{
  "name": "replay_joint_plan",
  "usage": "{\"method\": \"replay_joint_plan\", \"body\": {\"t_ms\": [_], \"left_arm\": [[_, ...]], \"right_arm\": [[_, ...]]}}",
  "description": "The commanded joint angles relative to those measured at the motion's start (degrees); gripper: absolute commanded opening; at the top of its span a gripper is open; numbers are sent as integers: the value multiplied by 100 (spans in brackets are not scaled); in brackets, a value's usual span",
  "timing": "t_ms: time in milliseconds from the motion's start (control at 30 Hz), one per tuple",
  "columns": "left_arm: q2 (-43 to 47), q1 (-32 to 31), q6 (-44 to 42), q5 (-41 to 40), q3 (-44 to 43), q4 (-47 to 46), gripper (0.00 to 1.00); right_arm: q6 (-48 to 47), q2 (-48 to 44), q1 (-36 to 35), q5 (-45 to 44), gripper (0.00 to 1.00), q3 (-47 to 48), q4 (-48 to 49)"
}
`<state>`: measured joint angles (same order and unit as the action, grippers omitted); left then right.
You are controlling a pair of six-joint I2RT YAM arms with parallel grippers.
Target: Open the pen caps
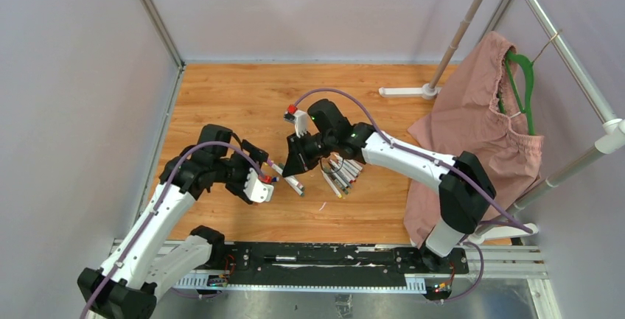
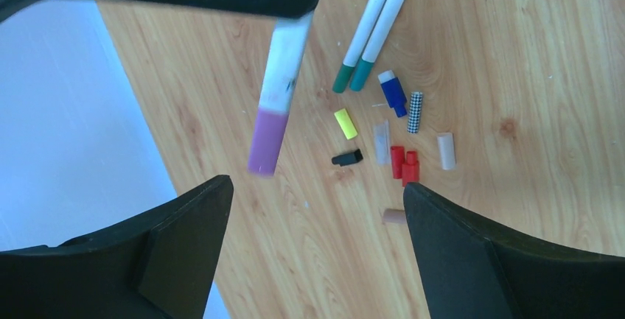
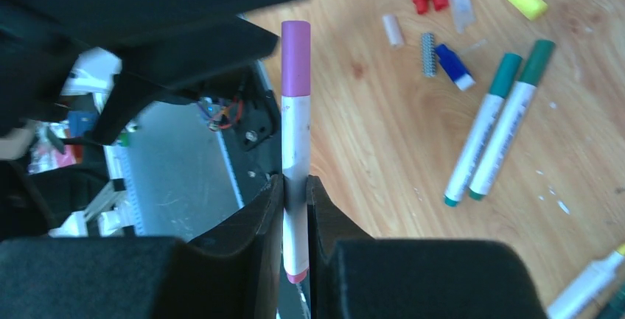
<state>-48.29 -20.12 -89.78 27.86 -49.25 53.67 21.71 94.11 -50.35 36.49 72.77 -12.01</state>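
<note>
Several caps off, purple cap (image 3: 295, 57) next.
Right fingers (image 3: 269, 201) pinch a white pen (image 3: 295, 142), purple cap on; left fingers (image 2: 199, 216) gape empty near it. Loose caps (image 2: 404, 164) lie on the tabletop (image 2: 516, 39) beside two green-capped pens (image 2: 366, 24).

Wood-grain table (image 2: 516, 39). Bears two green-capped markers (image 2: 362, 32) side by side. Loose at their 6 o'clock in the left wrist view: blue cap (image 2: 393, 92), checkered cap (image 2: 416, 111), yellow cap (image 2: 345, 123), black cap (image 2: 347, 158), two touching red caps (image 2: 404, 164), with white cap (image 2: 446, 150) at 3 o'clock of the red.
</note>
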Motion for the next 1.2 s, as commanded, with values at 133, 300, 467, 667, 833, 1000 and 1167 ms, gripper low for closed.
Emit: {"method": "replay_joint_plan", "body": {"t_ms": [133, 300, 467, 667, 833, 1000, 1167], "left_arm": [[-435, -578, -102, -606, -251, -427, 85], [-596, -699, -56, -813, -344, -425, 61], [-701, -839, 14, -947, -505, -418, 45], [-764, -871, -55, -1217, -483, -411, 30], [-707, -871, -13, -1198, -460, -408, 13], [-725, -871, 198, -1165, -537, -410, 4], [-842, -871, 506, -1180, -711, -410, 0]], "right_arm": [[431, 319, -1, 736, 0, 505, -124], [491, 458, 1, 832, 0, 603, -124], [633, 545, -1, 853, 0, 569, -52], [731, 518, 14, 863, 0, 509, 57], [829, 512, 76, 794, 0, 454, 44], [1265, 457, 107, 698, 34, 265, 490], [1728, 576, 92, 903, 40, 138, 1137]]}}
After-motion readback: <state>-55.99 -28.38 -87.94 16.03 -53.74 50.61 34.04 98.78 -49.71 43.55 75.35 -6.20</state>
